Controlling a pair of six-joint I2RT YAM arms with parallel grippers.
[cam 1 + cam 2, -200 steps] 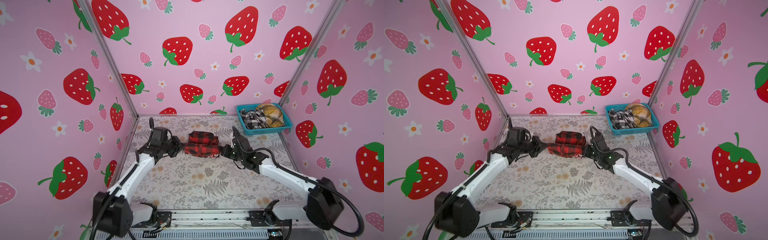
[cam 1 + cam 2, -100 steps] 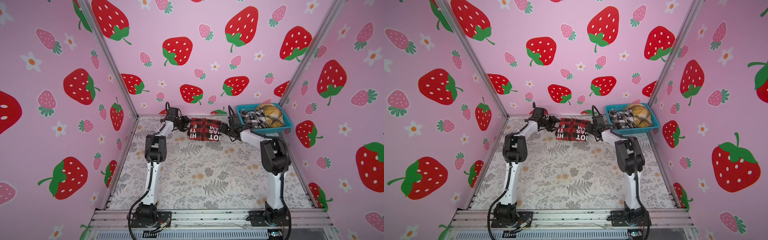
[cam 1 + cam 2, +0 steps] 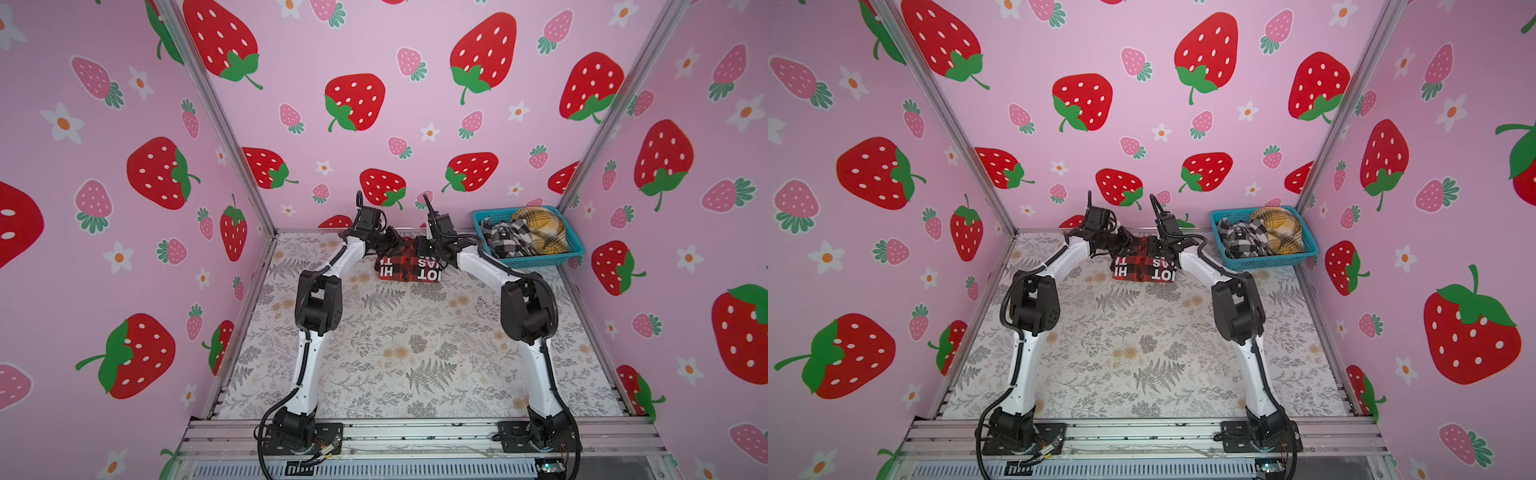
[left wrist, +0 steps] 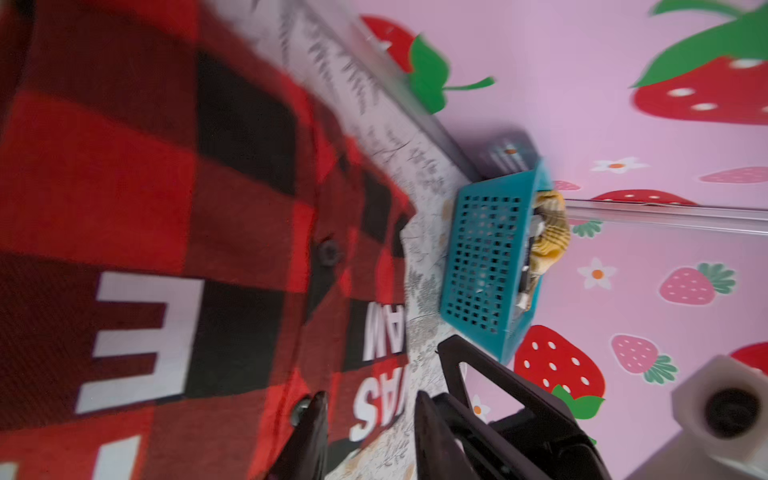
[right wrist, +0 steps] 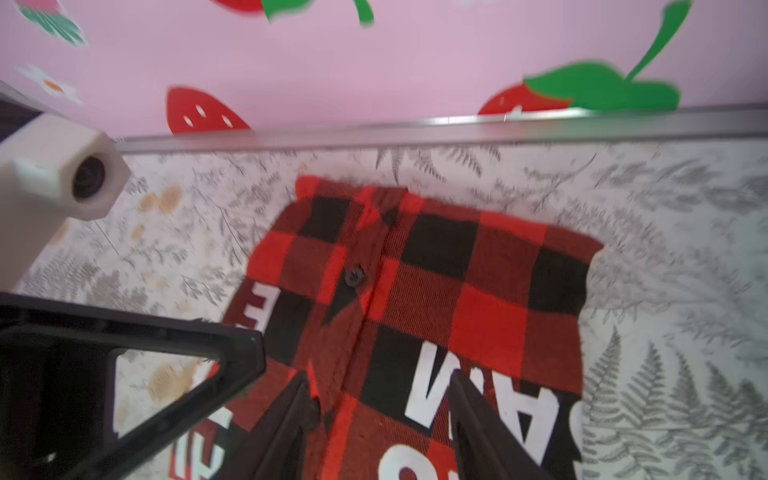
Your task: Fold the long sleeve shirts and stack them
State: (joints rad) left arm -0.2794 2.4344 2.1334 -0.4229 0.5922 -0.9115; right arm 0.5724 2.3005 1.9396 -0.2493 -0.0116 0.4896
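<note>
The red-and-black long sleeve shirt (image 3: 409, 269) (image 3: 1144, 271) lies folded flat at the back of the table, white letters showing on its near half. My left gripper (image 3: 394, 246) (image 4: 371, 399) hangs open just above its left part, nothing between the fingers. My right gripper (image 3: 424, 249) (image 5: 379, 376) hovers open over its right part, jaws apart above the cloth (image 5: 436, 270). A black-and-white check shirt (image 3: 505, 240) and a mustard plaid shirt (image 3: 540, 232) lie crumpled in the teal basket (image 3: 536, 262).
The teal mesh basket (image 3: 1266, 262) (image 4: 482, 257) stands in the back right corner, close to the right arm's forearm. The pink back wall rises right behind the red shirt. The floral table cover (image 3: 415, 340) spreads toward the front rail.
The shirt went from mid-table to the back wall and was let go. Both grippers have since opened and drawn in from its ends to above it.
</note>
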